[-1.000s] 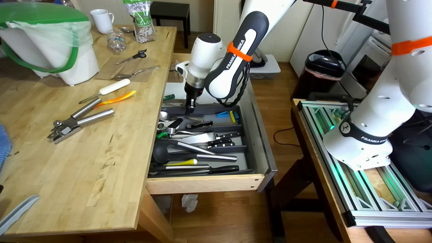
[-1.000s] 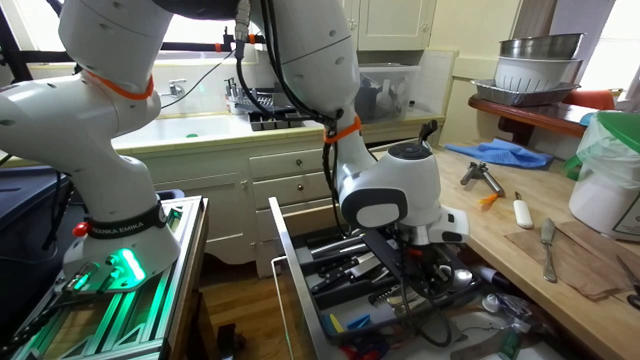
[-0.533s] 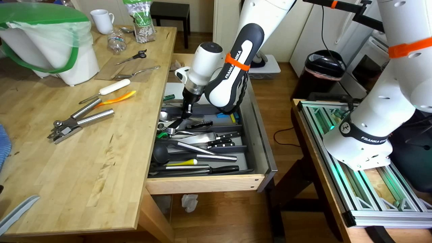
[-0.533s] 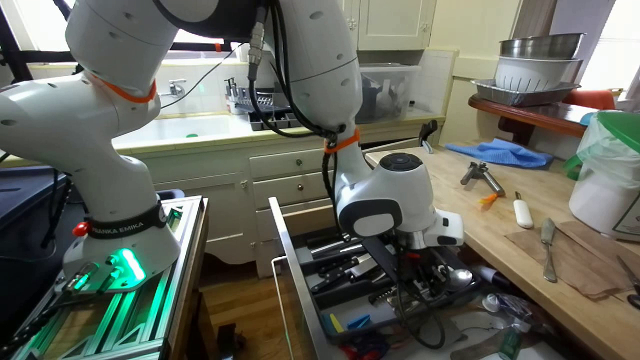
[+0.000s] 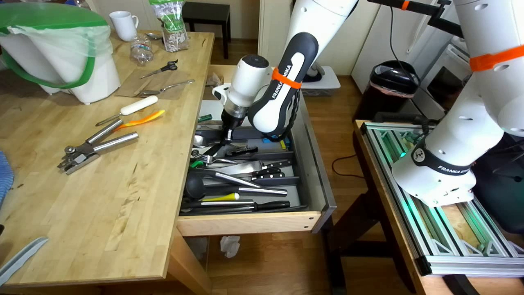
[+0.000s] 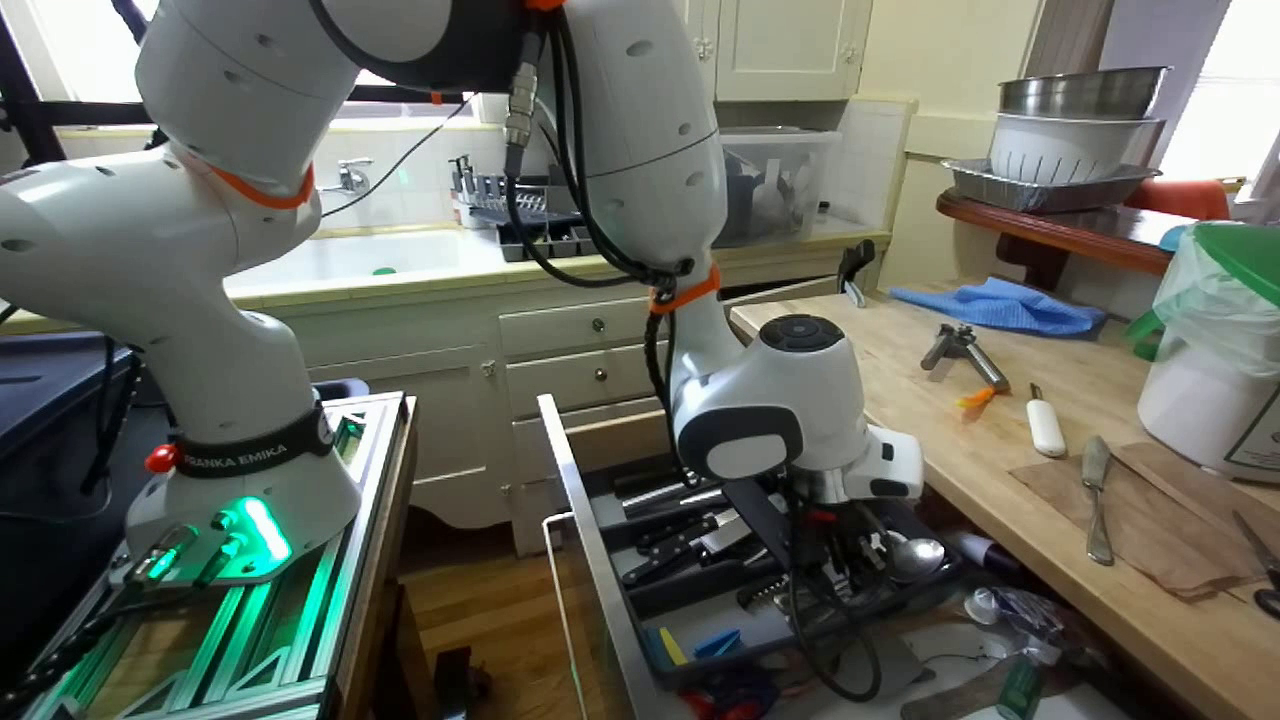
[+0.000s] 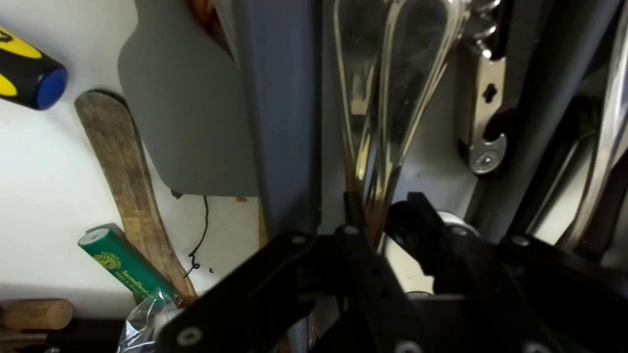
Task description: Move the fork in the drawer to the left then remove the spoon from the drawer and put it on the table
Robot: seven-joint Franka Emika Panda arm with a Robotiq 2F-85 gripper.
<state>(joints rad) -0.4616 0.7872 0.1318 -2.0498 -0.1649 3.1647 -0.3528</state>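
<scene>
"Where's the spoon?"

"In an exterior view, one spoon (image 5: 198,140) lies at the left end of the far compartment of the cutlery tray (image 5: 282,155), inside the drawer (image 5: 254,221), just left of the gripper (image 5: 224,141)."

"And the fork?"

"One fork (image 5: 203,157) shows with its tines to the left, nearer than the spoon and also left of the gripper."

"What are the fingers (image 7: 353,213) doing?"

"In the wrist view they stand a little apart, and the narrow parts of at least two shiny handles (image 7: 405,88) run in between. Whether they pinch those handles I can't tell, nor whether the handles belong to a spoon or a fork."

"What's around it?"

"In an exterior view, from the left: the pale wooden table (image 5: 135,213), then the drawer sticking out past its right edge, then wooden floor (image 5: 327,116), and at the right a metal-framed stand (image 5: 470,266) bearing the robot's base (image 5: 428,182)."

"Count the rest for me."

"Left to right, toward the table's far end: one green-lidded bucket (image 5: 61,53), one white mug (image 5: 123,25), one plastic bottle (image 5: 141,50), one pair of scissors (image 5: 161,69) and one bag (image 5: 175,30). Beyond the table, one dark stool (image 5: 206,12). At the far right, one dark bin (image 5: 385,88)."
</scene>
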